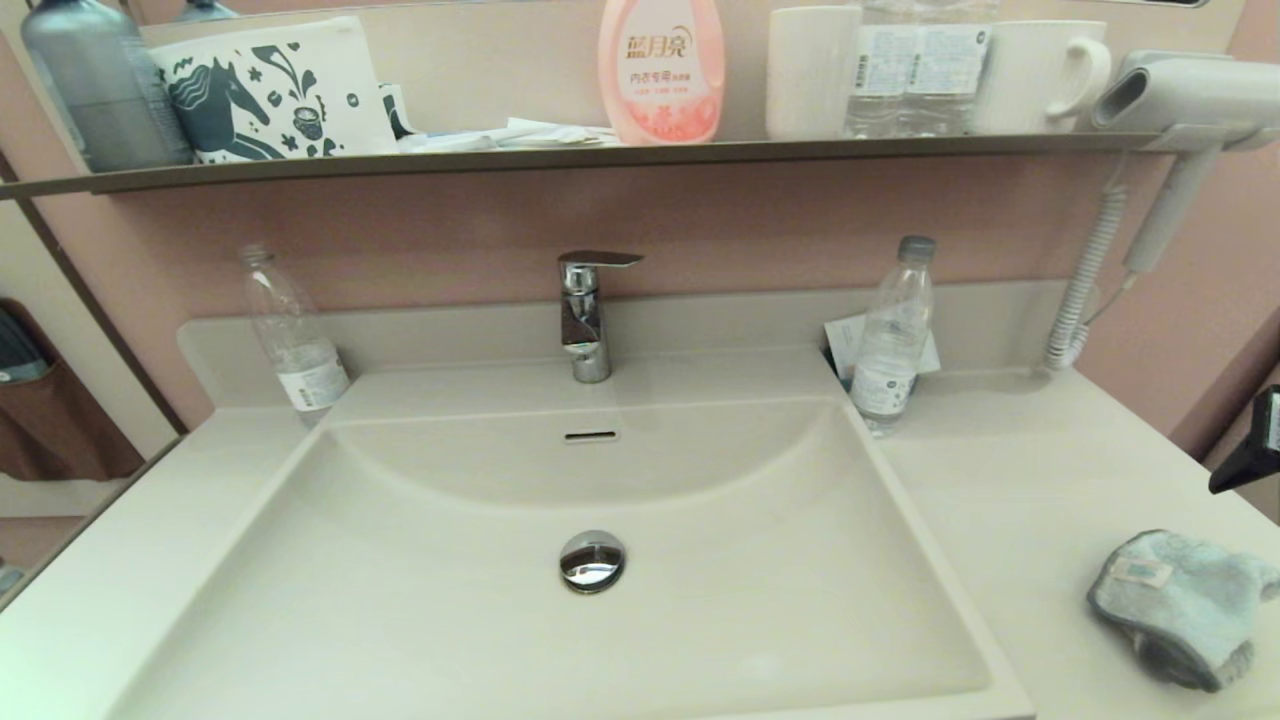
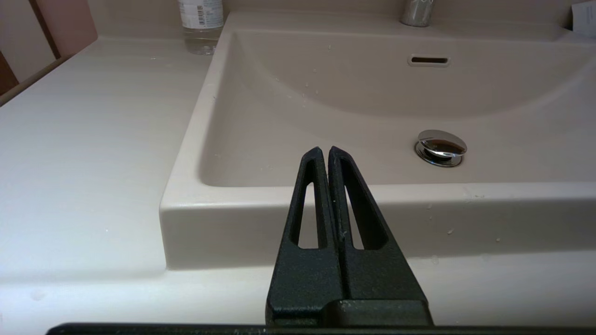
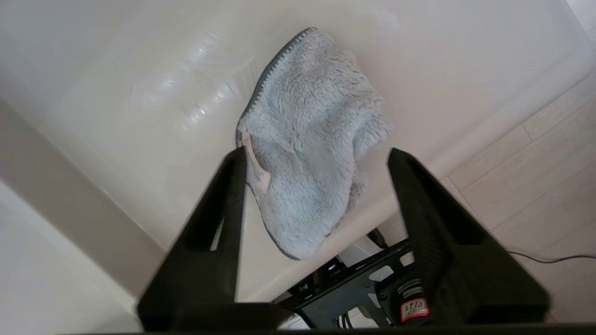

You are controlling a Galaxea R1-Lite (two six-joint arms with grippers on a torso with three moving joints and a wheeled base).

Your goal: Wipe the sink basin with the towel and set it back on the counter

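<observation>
Two hands are available; only the right hand (image 3: 312, 158) is at work, its fingers spread apart above the towel (image 1: 1180, 605), which lies bunched on the table (image 1: 1010, 480) at the near right, well apart from the sink (image 1: 450, 600). For a secure pick, lower straight down, straddle the thickest fold, and close fully before lifting. The left hand (image 2: 324, 151) is parked at the near left edge, fingers pressed together and empty. Only the right wrist view shows the spread fingers over the towel; the head view shows just a dark tip at its right edge.

The pink bottle (image 1: 661, 68) on the shelf reads "蓝月亮".
</observation>
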